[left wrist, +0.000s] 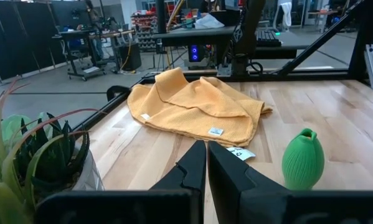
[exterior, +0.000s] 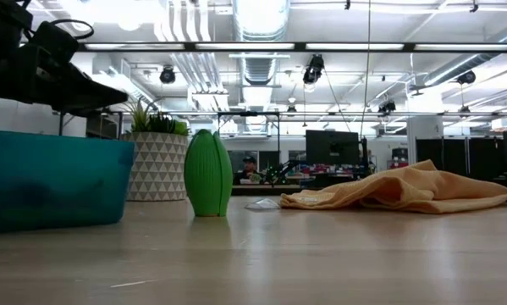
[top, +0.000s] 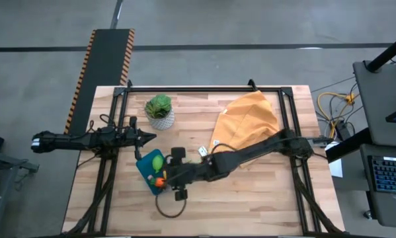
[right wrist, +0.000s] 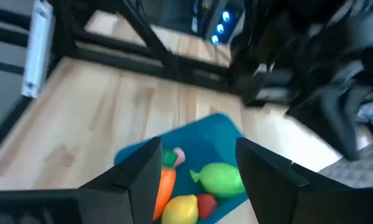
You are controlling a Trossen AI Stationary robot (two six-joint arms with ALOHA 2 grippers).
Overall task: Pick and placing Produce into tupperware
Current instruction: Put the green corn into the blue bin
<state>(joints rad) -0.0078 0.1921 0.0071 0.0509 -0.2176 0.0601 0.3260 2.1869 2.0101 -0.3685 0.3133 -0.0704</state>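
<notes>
Produce, small plastic toy pieces in orange, yellow, red and light green, lies inside the shallow teal-blue tupperware on the wooden table. Just above it, the right gripper hangs with fingers spread, holding nothing. Farther off, the left gripper waits, fingers pressed together, beside a potted plant.

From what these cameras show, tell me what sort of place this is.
Probably an open-plan robotics lab or workshop: exposed ceiling ducts, desks with monitors behind the wooden table, and a keyboard on a side workstation.
</notes>
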